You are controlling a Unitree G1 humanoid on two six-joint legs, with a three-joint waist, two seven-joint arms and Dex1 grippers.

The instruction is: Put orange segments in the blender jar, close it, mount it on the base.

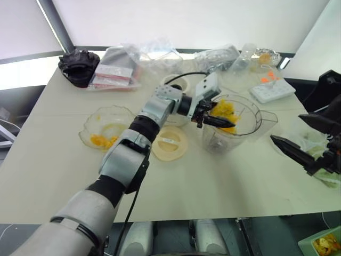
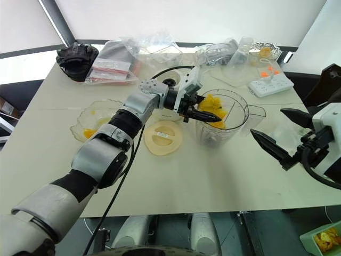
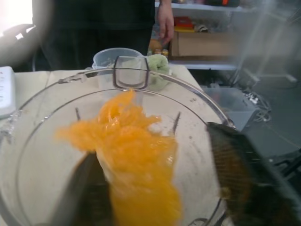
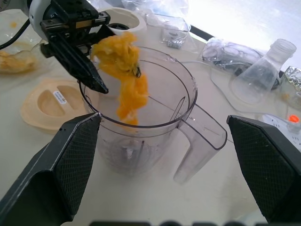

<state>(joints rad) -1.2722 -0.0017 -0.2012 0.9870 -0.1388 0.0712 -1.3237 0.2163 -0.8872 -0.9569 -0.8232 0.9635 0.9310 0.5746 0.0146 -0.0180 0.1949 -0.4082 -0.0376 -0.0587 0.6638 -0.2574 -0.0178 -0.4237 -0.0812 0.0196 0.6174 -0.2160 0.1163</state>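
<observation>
The blender jar [image 4: 141, 113] stands upright on the table [image 1: 224, 181], lid off, handle turned toward the right gripper [image 2: 274, 133]. The left gripper [image 1: 216, 117] reaches over the jar's rim, fingers parted, and a clump of orange segments [image 4: 124, 77] hangs at its fingertips inside the jar mouth; whether the clump is gripped or falling cannot be told. The right gripper hovers near the jar, jaws wide, holding nothing. A flat cream lid [image 1: 169, 143] lies just beside the jar. The base [image 1: 176, 84] stands behind the left forearm. More segments lie in a glass bowl [image 1: 106, 128] further along the table
</observation>
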